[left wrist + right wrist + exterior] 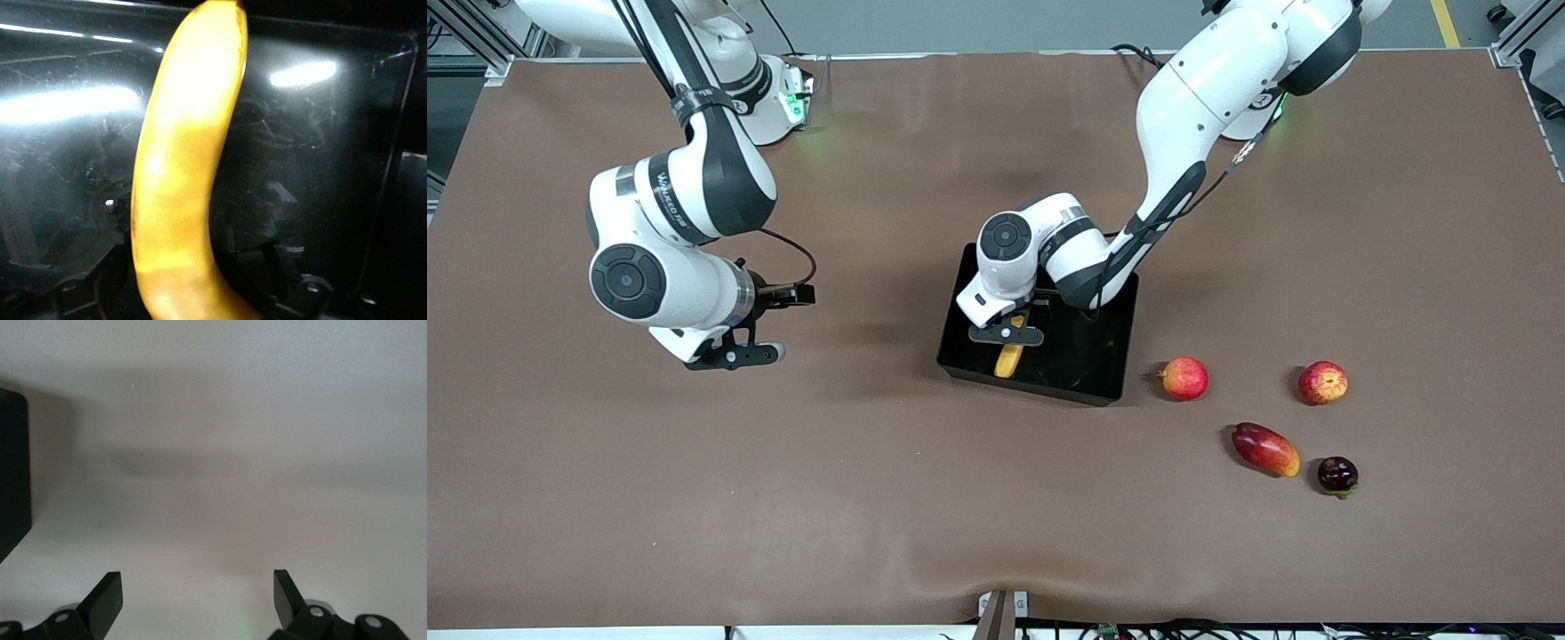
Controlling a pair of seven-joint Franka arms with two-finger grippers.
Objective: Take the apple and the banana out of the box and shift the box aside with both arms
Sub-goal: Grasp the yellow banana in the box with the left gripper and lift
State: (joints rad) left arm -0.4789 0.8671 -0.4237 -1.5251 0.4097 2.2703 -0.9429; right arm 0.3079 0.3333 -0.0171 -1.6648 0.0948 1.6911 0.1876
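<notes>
The black box [1089, 360] sits mid-table. The yellow banana [1009, 360] lies in it, at the side nearer the front camera. My left gripper [1007, 342] is down inside the box over the banana. In the left wrist view the banana [183, 173] runs between the dark fingers [283, 263], which stand apart on either side of it above the glossy floor of the box [320, 167]. The apple [1323, 382], red with yellow streaks, lies on the table toward the left arm's end. My right gripper [734, 356] [198, 587] hangs open and empty over bare table; the right arm waits.
A pinkish-red round fruit with a nub [1184, 378] lies close beside the box. A red-orange mango [1265, 449] and a small dark fruit [1337, 475] lie nearer the front camera than the apple. A corner of the box [13, 467] shows in the right wrist view.
</notes>
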